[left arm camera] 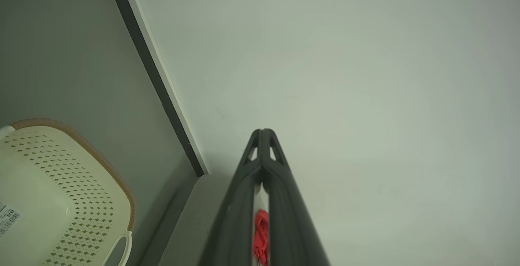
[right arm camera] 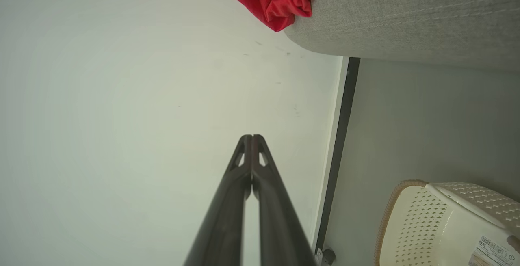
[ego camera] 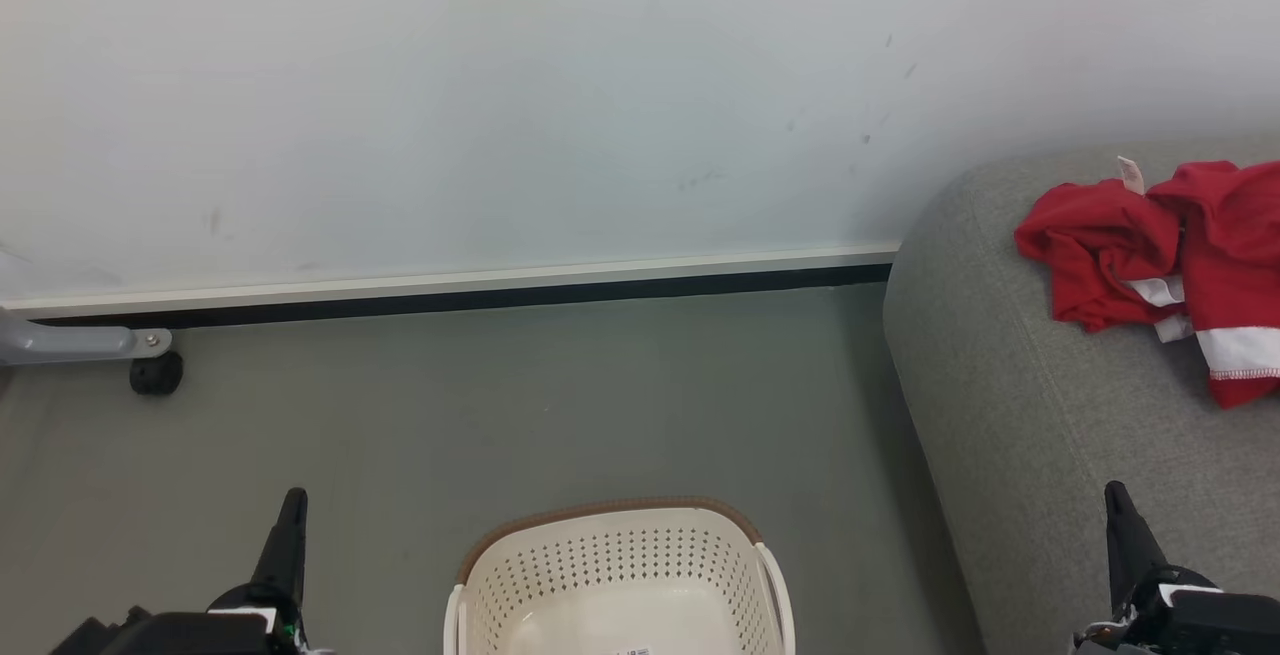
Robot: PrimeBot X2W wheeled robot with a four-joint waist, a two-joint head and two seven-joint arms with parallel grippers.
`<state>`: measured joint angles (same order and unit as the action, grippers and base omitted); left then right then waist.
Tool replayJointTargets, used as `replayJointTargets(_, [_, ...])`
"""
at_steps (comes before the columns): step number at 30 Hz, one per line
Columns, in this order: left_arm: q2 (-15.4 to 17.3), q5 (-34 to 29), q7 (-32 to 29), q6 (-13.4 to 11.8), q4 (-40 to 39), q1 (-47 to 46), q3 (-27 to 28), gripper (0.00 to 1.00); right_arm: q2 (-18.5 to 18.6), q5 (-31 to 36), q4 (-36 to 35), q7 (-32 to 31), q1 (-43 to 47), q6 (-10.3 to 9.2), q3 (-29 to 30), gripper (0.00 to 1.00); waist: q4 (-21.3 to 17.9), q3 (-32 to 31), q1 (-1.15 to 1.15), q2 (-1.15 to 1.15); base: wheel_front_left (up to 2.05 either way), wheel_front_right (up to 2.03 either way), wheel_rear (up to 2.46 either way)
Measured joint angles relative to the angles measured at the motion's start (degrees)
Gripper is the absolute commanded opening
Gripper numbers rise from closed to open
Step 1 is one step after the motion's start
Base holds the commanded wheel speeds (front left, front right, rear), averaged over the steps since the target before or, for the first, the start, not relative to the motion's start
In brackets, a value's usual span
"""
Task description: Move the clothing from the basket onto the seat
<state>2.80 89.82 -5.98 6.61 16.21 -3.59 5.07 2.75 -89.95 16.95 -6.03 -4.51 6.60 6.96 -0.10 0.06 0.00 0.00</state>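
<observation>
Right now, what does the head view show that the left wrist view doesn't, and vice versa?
Head view adds: the shut right pincer, a grey metal leg with a black caster wheel, and bright red clothing with white trim heaped on the light-grey fabric seat.
Left wrist view adds: the left pincer up close, tips pressed together, a red sliver in the slot behind them.
Shared: that pincer, that seat, the cream-white perforated plastic basket, grey floor, white wall, black skirting.

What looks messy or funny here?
The red clothing lies crumpled in a heap on the grey seat, not folded. In the right wrist view, one fold seems to poke past the seat's edge. The basket stands upright with no clothing visible in it. Nothing looks spilled or broken.
</observation>
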Motion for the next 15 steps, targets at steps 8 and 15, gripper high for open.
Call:
replayJointTargets(8, [-0.4, 1.9, -0.5, 0.0, 0.5, -1.0, 0.1, 0.0, -0.2, -1.5, 0.2, -0.5, -0.8, 0.3, 0.7, 0.0, 0.1, 0.0, 0.0, 0.0, 0.0, 0.0, 0.0])
replayJointTargets(15, [-0.4, 1.9, -0.5, 0.0, 0.5, -1.0, 0.1, 0.0, -0.2, -1.5, 0.2, -0.5, -0.8, 0.3, 0.7, 0.0, 0.1, 0.0, 0.0, 0.0, 0.0, 0.0, 0.0])
